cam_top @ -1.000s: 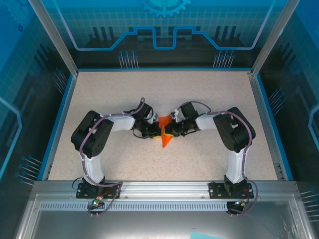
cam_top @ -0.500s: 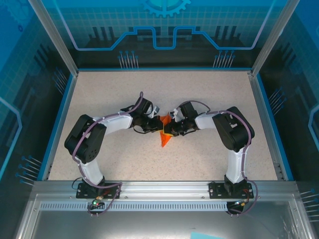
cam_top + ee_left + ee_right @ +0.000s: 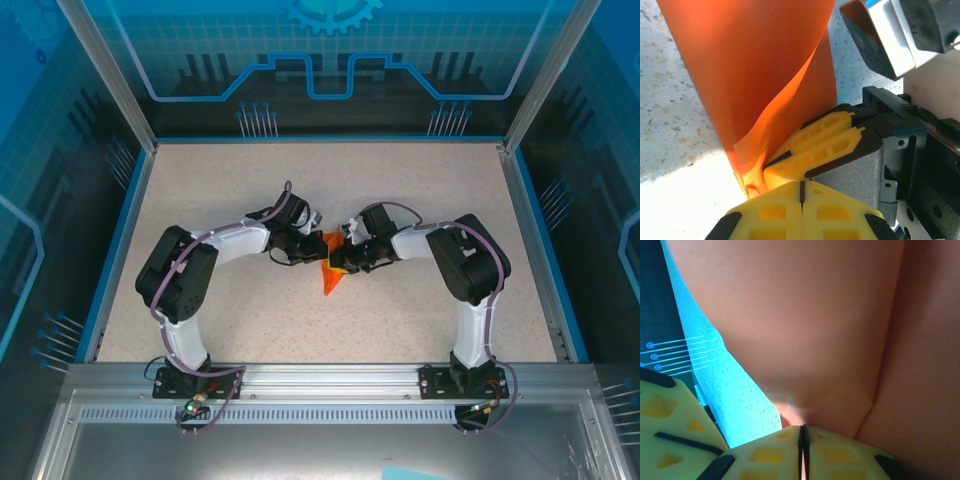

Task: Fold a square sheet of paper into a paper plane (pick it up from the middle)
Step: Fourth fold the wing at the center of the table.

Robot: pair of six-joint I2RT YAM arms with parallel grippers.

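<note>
The orange paper plane (image 3: 329,272) stands folded on the table's middle, its tip toward the near edge. My right gripper (image 3: 339,262) comes in from the right and holds its fold. In the right wrist view the paper plane (image 3: 815,315) rises straight out of the seam of that gripper (image 3: 803,432). My left gripper (image 3: 312,250) is just left of the paper, shut. In the left wrist view its tips (image 3: 802,186) meet with nothing between them, pressed against the right gripper's yellow fingers (image 3: 825,142), with the paper plane (image 3: 755,65) beside them.
Speckled beige table (image 3: 250,330) with a blue rim and aluminium posts, glass walls around. Both forearms meet at the centre. The right wrist's grey and white housing (image 3: 885,40) hangs close over the left gripper.
The left arm has swung its gripper a little back and up toward the paper's left side, its elbow shifting left then settling. The right gripper and the paper have stayed put.
</note>
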